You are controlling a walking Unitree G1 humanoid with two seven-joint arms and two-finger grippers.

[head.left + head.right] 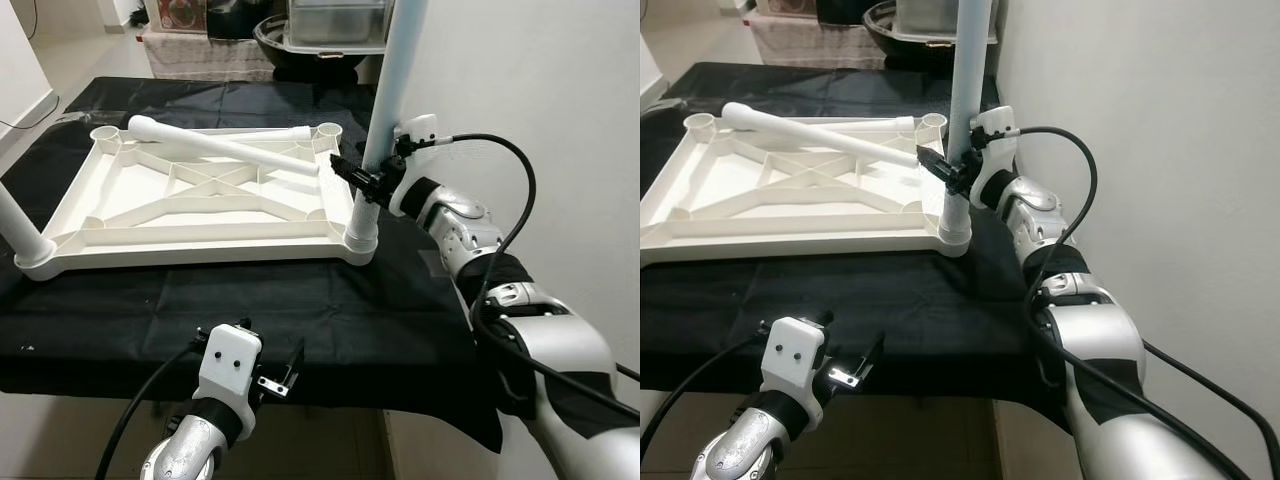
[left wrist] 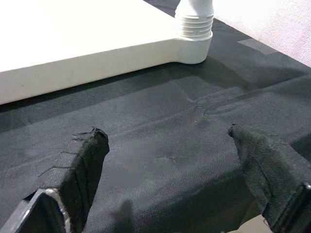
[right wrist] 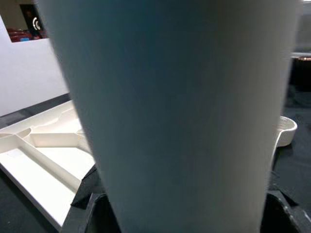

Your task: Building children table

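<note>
Your white tabletop [image 1: 190, 205] lies upside down on the black cloth [image 1: 300, 310] that covers the work surface, ribbed underside facing up, reaching from near the surface's left edge almost to its right edge. Its raised rim makes it a shallow tray, and two loose white legs rest in it, one lying slantwise across the ribs from the far-left corner socket [image 1: 105, 133] toward the right side. The far-right corner socket [image 1: 328, 130] is open, with nothing screwed into it.

At the near-right corner of the tabletop an upright leg [image 1: 388, 95] stands in its socket, its threaded collar [image 2: 194, 20] sitting on the corner boss. Your right gripper [image 1: 362, 180] is clamped around this leg well above the socket, one black finger on each side of the tube; from the right wrist camera the pale tube sits squarely between the fingers [image 3: 92, 204]. Another leg [image 1: 18, 225] rises at the near-left corner.

Your left gripper [image 1: 272, 372] hangs low at the near edge of the surface, in front of the cloth and apart from the tabletop. Its two fingers [image 2: 82, 165] are spread wide with nothing between them but bare cloth.

Beyond the far edge, a dark bowl [image 1: 275, 40] and a clear plastic bin [image 1: 335, 22] stand on the floor; you cannot tell what they hold.
</note>
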